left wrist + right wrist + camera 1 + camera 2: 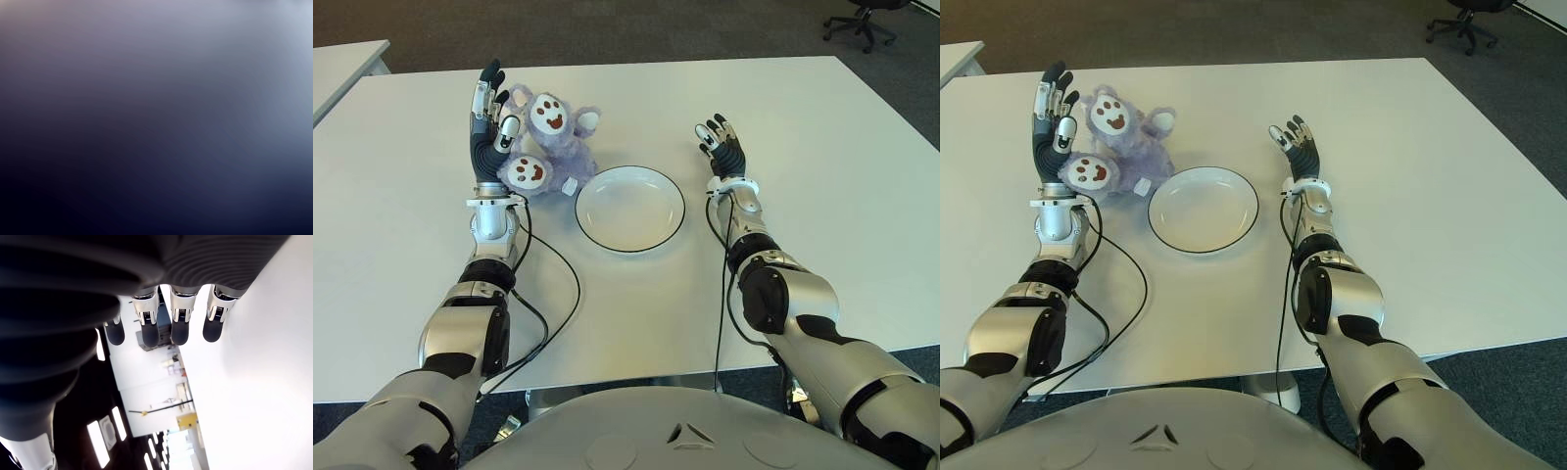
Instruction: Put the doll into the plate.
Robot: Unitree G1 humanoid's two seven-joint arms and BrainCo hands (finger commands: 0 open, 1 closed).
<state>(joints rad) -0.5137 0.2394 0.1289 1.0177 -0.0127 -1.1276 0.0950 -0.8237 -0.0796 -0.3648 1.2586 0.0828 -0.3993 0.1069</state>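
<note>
While the left hand (494,117) stands with fingers spread against the doll (544,145) beside the empty plate (629,208), right hand (722,147) idle and released, a shallow grab might just topple it.

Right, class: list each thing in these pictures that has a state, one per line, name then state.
Doll: on the table, outside the plate, not gripped.
Plate: empty, upright on the table.
Left robot hand: fingers open, against the doll's left side.
Right robot hand: fingers open, holding nothing, right of the plate.
Table: white, carrying doll and plate.
</note>
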